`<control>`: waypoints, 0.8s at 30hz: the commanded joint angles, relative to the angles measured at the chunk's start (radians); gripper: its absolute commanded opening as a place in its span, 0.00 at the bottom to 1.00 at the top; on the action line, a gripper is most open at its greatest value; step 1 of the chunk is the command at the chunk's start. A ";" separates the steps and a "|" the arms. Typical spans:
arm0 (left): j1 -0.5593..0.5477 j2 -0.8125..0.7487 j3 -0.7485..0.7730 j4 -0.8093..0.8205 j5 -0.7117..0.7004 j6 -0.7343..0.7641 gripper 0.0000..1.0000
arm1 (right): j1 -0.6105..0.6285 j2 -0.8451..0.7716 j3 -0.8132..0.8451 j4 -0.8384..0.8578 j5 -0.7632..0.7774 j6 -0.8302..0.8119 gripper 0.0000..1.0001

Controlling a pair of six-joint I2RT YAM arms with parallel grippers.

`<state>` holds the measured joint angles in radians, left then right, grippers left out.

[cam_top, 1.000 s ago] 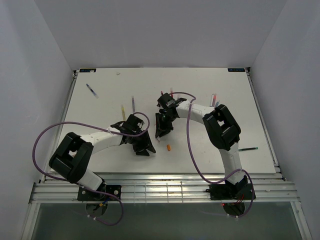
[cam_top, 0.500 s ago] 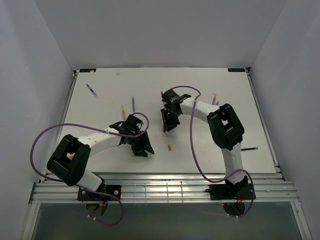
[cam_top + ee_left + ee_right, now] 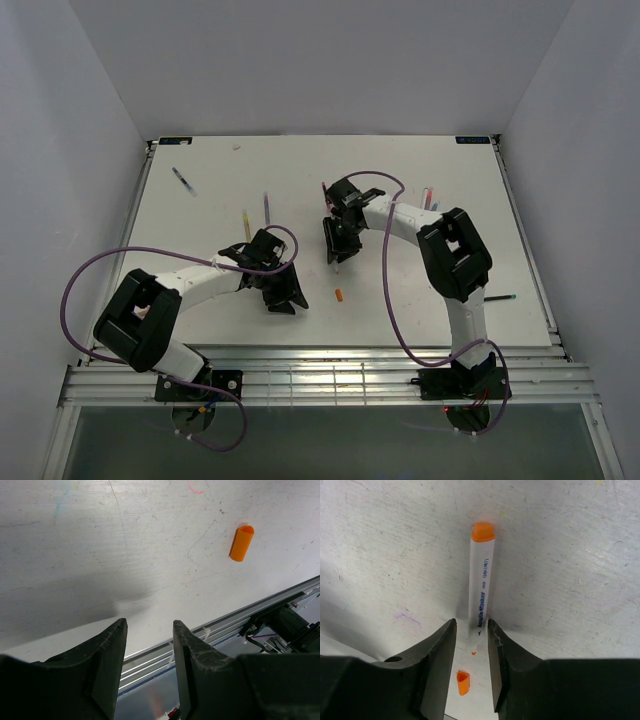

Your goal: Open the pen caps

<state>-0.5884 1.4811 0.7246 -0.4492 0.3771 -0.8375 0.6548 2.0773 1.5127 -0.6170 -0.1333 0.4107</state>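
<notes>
Our left gripper (image 3: 149, 626) hangs half open and empty, the orange cap (image 3: 242, 543) lying loose on the table (image 3: 100, 540) nearby. Our right gripper (image 3: 470, 625) straddles the uncapped pen (image 3: 481, 580) at its tip end, jaws slightly wider than the barrel.

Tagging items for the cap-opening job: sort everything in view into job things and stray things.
Job: orange pen, uncapped; orange cap, lying loose; yellow pen; purple pen; dark pen, far left.
Stray: purple cables; metal rails at the near edge; ink marks.
</notes>
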 commanded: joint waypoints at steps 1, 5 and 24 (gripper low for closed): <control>-0.002 -0.044 0.007 -0.009 -0.003 0.009 0.53 | -0.001 0.023 -0.054 -0.041 0.084 -0.026 0.40; -0.002 -0.045 0.010 -0.009 0.000 0.014 0.53 | -0.007 0.007 0.018 -0.067 0.115 -0.029 0.55; -0.002 -0.076 0.065 -0.060 -0.036 0.078 0.54 | -0.257 0.262 0.618 -0.197 0.179 -0.035 0.59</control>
<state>-0.5884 1.4544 0.7494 -0.4973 0.3634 -0.7883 0.4137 2.2826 2.0476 -0.7647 0.0143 0.3843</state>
